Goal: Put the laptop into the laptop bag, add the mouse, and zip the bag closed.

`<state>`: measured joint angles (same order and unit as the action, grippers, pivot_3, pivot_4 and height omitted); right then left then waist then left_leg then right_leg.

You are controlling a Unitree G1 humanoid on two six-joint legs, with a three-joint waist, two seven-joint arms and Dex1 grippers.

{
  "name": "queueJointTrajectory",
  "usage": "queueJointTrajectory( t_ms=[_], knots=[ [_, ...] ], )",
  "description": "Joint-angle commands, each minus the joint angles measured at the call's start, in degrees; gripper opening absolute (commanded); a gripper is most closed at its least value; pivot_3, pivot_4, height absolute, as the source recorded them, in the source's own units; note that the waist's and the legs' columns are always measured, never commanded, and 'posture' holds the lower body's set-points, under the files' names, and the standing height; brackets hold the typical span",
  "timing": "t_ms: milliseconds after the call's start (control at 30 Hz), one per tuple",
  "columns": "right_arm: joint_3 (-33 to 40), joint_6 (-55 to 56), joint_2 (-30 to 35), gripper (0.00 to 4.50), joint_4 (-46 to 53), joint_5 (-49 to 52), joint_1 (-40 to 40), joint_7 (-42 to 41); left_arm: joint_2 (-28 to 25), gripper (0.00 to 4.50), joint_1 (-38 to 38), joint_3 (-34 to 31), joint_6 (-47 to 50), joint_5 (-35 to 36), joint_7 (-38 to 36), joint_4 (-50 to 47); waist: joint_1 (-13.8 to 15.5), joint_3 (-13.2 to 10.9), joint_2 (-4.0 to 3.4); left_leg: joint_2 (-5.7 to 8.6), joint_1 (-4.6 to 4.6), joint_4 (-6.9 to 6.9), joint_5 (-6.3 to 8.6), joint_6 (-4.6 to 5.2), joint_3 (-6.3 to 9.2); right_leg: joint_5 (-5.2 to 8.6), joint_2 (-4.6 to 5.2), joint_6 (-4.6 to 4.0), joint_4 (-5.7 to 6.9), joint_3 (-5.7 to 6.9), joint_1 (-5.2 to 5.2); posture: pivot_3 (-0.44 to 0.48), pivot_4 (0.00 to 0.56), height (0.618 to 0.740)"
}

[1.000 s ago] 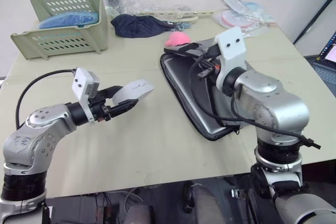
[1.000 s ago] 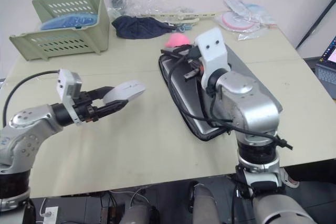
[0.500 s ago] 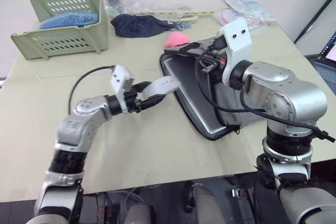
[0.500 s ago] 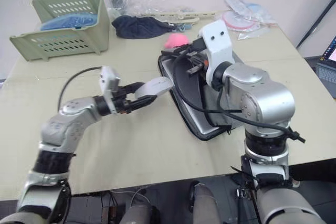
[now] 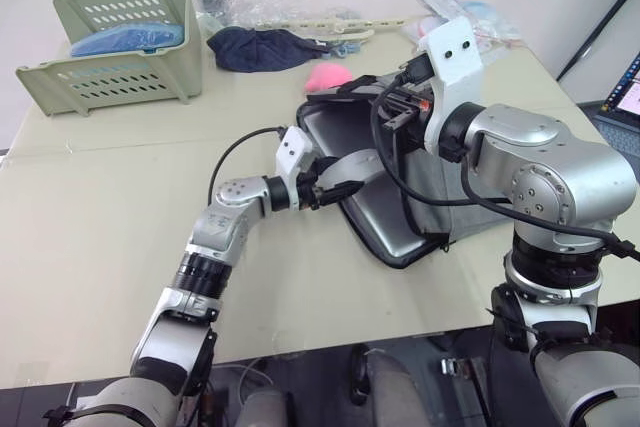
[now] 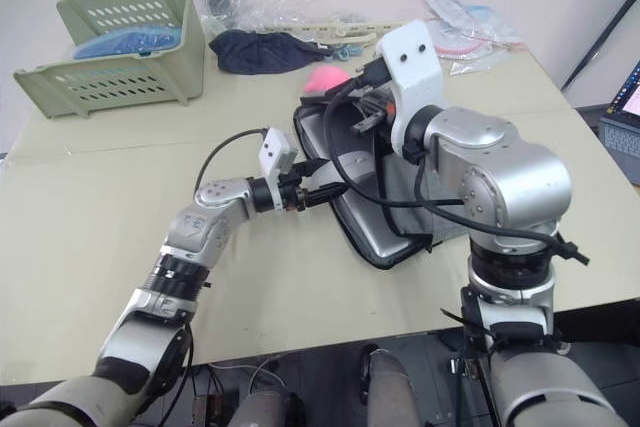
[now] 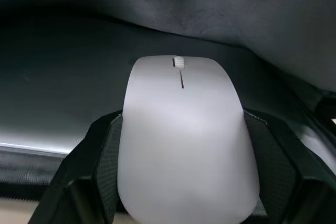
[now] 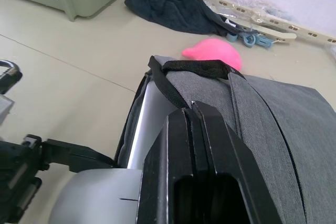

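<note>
Grey fabric forms the flat rectangular laptop bag (image 5: 455, 202) with black strap handles, which lies on the beige table (image 5: 120, 207); this bag serves as the landmark. Its upper flap is lifted, leaving the mouth open along the side facing the robot's left. The thin silver metal laptop (image 5: 375, 217) lies inside the bag, its lid visible through the open mouth.

The right gripper (image 8: 194, 124) has its black fingers clenched on the raised upper edge of the bag, next to a black strap handle (image 8: 194, 69), holding the flap up.

The left gripper (image 7: 181, 145) reaches into the bag mouth. Its fingers (image 7: 100, 161) grasp the small white glossy oval mouse (image 7: 184, 135) by both sides. The mouse sits just inside the opening, above the laptop lid and beneath the lifted grey flap.

A pink fluffy charm (image 5: 330, 75) lies at the far corner of the bag. Beyond the bag lies a dark blue cloth bundle (image 5: 262, 47). A pale green slotted plastic basket (image 5: 115, 42) stands well apart from the bag, towards the robot's left.
</note>
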<state>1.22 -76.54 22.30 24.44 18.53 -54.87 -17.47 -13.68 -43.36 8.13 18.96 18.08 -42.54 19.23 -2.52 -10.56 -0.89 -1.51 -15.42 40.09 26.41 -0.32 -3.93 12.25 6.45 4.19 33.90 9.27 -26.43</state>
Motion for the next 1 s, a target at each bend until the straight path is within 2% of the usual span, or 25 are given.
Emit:
queueJointTrajectory(
  t_ms=[33, 233, 467, 1000],
  knots=[
    [0.8, 1.2, -0.1, 0.03, 2.8, 1.2, -3.2, -0.4, 2.5, 2.81, -4.0, 0.4, -5.3, -2.7, -0.8, 6.6, 0.1, 0.0, 0.0, 0.01, -0.01, 0.0, -0.01, 0.01, 0.0, 0.0, 0.0, 0.0, -0.01, 0.01, 0.0, 0.0, 0.15, 0.74],
    [0.5, 1.4, -0.2, 0.03, 2.7, 1.6, -3.5, -0.3, 7.2, 2.81, -9.2, -0.1, -11.7, -5.9, -0.4, 19.5, 0.2, 0.0, 0.0, 0.03, -0.04, 0.0, -0.02, 0.04, 0.0, -0.01, 0.02, 0.02, -0.02, 0.01, 0.0, 0.0, 0.15, 0.74],
    [0.2, 1.5, -0.3, 0.03, 3.0, 1.8, -3.5, 0.0, 10.1, 2.81, -12.4, -0.8, -17.4, -8.9, -0.3, 31.4, 0.6, 0.0, 0.02, 0.05, -0.05, 0.0, -0.04, 0.08, 0.0, -0.02, 0.06, 0.03, -0.02, 0.01, 0.0, 0.0, 0.15, 0.74],
    [0.3, 0.7, -0.6, 0.03, 3.4, 1.9, -5.4, 0.3, 14.8, 2.81, -18.4, -2.5, -24.4, -13.9, 1.8, 48.6, 0.8, 0.1, 0.09, 0.1, -0.04, 0.01, -0.05, 0.16, 0.01, -0.06, 0.11, 0.07, -0.03, 0.01, 0.05, 0.0, 0.15, 0.74]
  ],
)
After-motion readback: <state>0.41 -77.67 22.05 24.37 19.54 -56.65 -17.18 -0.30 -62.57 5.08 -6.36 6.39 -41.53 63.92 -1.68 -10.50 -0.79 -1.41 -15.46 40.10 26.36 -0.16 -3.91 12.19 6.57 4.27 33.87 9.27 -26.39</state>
